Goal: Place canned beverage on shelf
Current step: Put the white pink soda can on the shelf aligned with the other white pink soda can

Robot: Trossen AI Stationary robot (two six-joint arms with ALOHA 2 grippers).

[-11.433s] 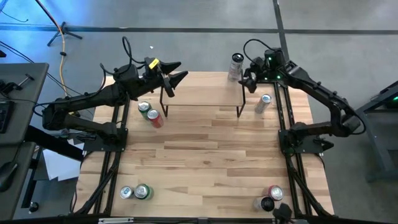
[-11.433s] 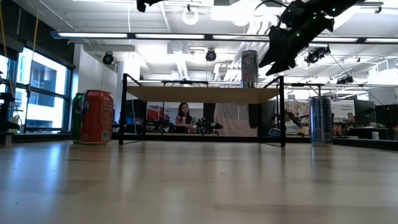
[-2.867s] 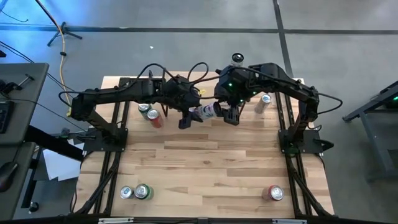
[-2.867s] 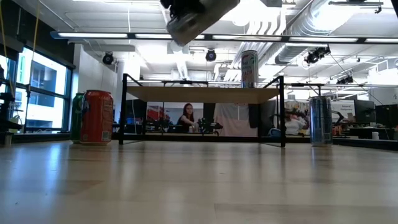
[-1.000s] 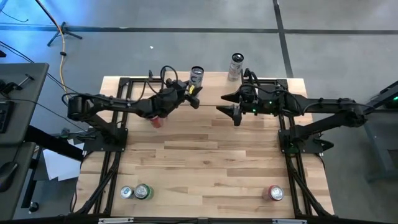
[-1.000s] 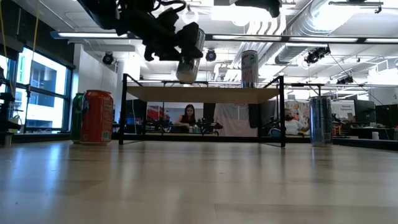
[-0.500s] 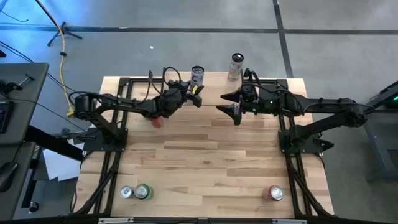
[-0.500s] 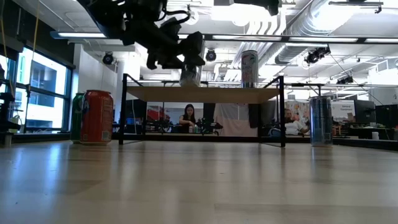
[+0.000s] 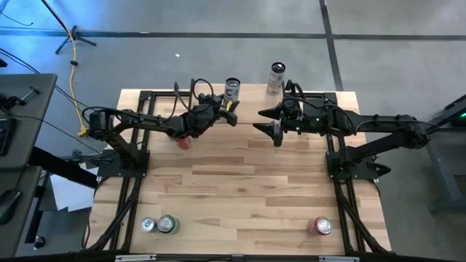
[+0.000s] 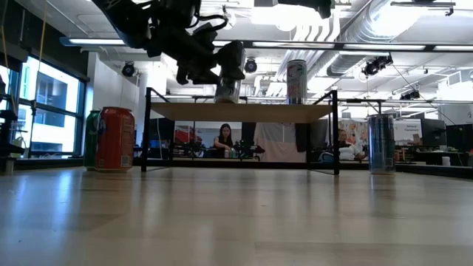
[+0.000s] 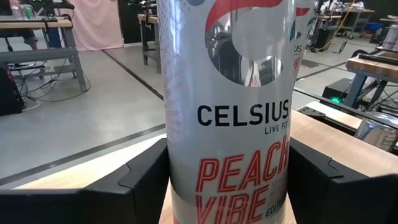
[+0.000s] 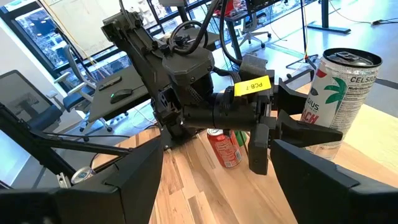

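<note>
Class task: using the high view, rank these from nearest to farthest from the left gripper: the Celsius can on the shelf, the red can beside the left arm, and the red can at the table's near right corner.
1. Celsius can, between the left gripper's fingers on the shelf.
2. Red can, on the table under the left arm.
3. Red can at the near right corner, far across the table.

Light-wood table (image 9: 240,189), shelf (image 9: 247,98) at twelve o'clock bearing two upright cans (image 9: 231,88), red can (image 9: 183,142) at ten o'clock, two cans (image 9: 159,225) at seven, one can (image 9: 321,226) at five.
</note>
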